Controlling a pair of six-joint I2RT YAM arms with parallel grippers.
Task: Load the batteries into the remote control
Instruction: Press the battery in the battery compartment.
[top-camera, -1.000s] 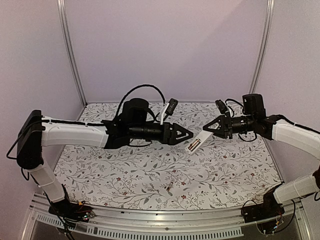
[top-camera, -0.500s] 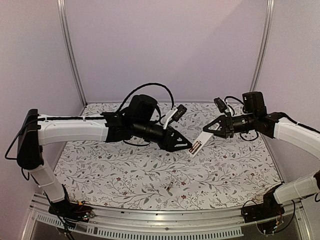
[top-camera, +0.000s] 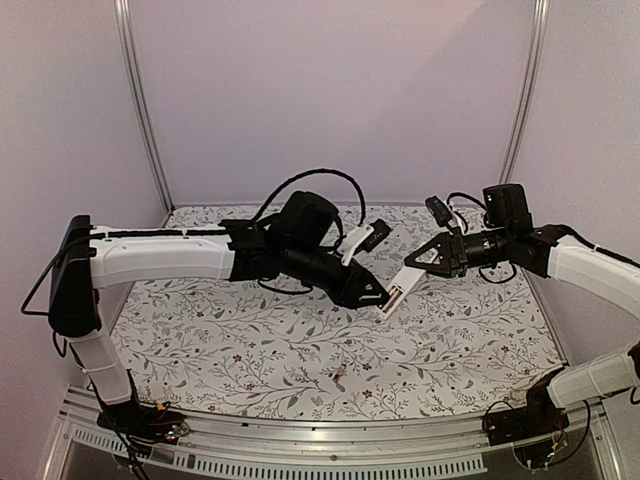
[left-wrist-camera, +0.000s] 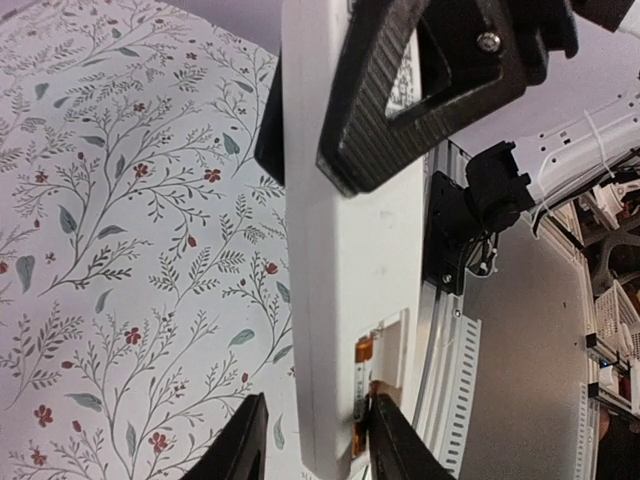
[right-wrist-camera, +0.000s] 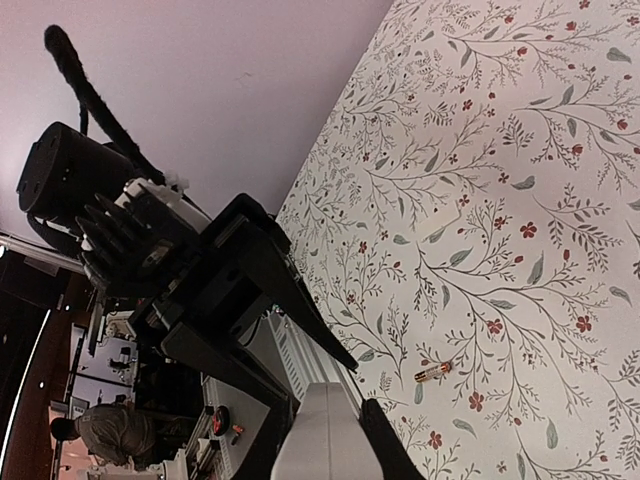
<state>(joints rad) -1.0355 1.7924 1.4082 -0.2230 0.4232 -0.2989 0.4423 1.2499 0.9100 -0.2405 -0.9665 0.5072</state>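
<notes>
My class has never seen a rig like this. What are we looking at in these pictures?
Two robot arms are bolted at a table's near edge. The wide picture looks down from above and behind them; the other two come from cameras on each wrist. The right end effector grips a white remote control in mid-air. The left end effector meets the remote's free end, fingers apart either side of it, where something coppery shows in an open slot. One small battery lies on the flowered tablecloth.

White arm shells, black joints, looping black cables, ribbed black triangular tool fingers, silver screw
</notes>
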